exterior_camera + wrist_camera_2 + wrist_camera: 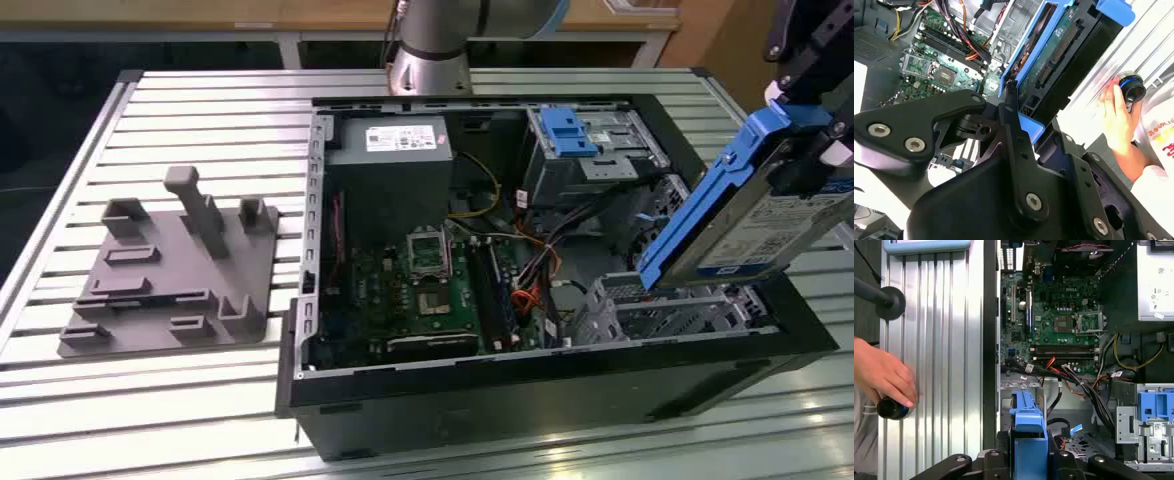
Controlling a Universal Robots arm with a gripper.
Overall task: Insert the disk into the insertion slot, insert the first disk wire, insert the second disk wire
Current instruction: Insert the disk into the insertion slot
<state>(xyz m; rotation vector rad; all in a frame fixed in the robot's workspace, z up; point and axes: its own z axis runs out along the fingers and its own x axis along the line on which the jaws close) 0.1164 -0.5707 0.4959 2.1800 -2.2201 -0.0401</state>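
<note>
The fingers (1013, 120) clamp the disk (758, 228) between them, tilted, with the insertion slot (674, 312) just below. Stiff, fairly heavy, probably shock-sensitive — best held by the blue caddy (697, 215) rails, not the circuit face.

The disk (758, 228) tilts above the insertion slot (667, 316) — slot inside the case (534, 385).

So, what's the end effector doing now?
End effector: shut on the disk, over the insertion slot.
Person's hand: resting on a dark cylinder.
</note>
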